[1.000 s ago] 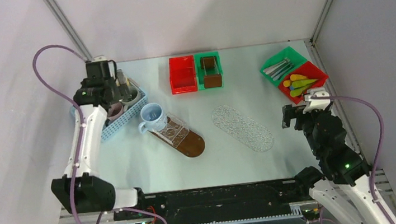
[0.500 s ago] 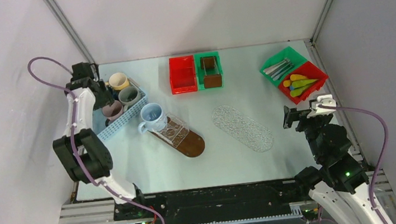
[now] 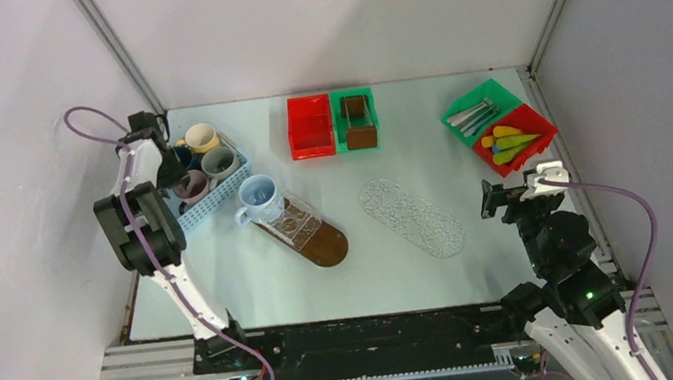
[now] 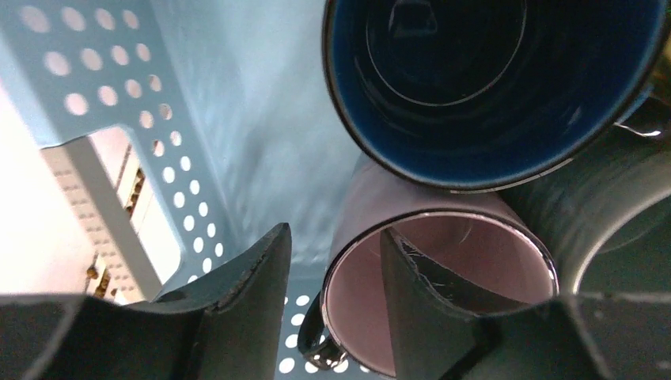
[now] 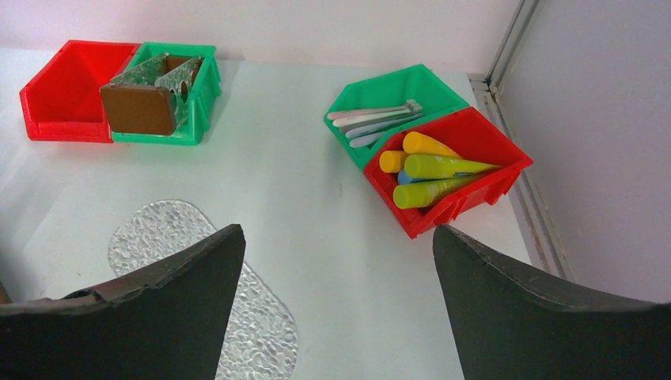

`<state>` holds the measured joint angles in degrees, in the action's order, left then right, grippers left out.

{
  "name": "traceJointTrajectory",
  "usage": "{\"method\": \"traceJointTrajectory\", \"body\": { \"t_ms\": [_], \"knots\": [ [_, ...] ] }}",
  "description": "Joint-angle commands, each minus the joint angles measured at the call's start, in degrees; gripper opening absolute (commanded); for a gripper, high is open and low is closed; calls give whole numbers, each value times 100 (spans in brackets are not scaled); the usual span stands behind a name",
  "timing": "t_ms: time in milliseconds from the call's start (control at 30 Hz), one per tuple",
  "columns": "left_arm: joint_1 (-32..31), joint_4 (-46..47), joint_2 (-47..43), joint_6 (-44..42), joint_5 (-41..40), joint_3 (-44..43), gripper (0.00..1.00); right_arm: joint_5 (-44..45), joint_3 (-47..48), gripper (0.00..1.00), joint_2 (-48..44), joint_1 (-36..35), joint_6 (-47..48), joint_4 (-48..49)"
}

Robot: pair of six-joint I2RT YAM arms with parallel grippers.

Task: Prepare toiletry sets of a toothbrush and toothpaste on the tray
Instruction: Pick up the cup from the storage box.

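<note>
l gripper (image 4: 334, 234) is down in the basket (image 4: 119, 79), jaws partway apart astride the pink mug's (image 4: 467, 253) rim. one finger's inside, one outside w/ a sliver of gap. not clamped, i think; view's v. tight. risk: thin rim pinch, and it's jammed against the blue mug (image 4: 490, 79), so a lift could slip or drag that one.

brown tray (image 3: 324, 242) and clear tray (image 3: 412, 218) have no brush or tube yet. brushes (image 5: 372, 120) lie in the green bin (image 5: 431, 87), tubes (image 5: 435, 168) piled in the red bin (image 5: 494, 154) touching it.

r gripper (image 5: 338, 233) hangs wide, empty, short of both. tubes overlap, so a grab may catch two.
</note>
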<state>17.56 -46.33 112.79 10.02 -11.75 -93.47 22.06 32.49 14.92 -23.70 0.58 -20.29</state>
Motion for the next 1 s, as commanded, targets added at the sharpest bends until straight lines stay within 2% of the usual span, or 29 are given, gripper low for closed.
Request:
{"method": "traceJointTrajectory", "body": {
  "t_ms": [0, 200, 433, 967],
  "knots": [
    [65, 74, 221, -113, 269, -258, 49, -18, -41, 91, -41, 34, 100, 307],
    [62, 94, 429, -105, 449, -281, 30, -9, -51, 91, -50, 35, 116, 316],
    [73, 24, -71, -91, 350, -206, 3, -39, -52, 90, -70, 34, 109, 322],
    [21, -409, -1838, 79, 512, -195, 0, -133, -50, 89, -331, 33, 43, 302]
  ]
}}
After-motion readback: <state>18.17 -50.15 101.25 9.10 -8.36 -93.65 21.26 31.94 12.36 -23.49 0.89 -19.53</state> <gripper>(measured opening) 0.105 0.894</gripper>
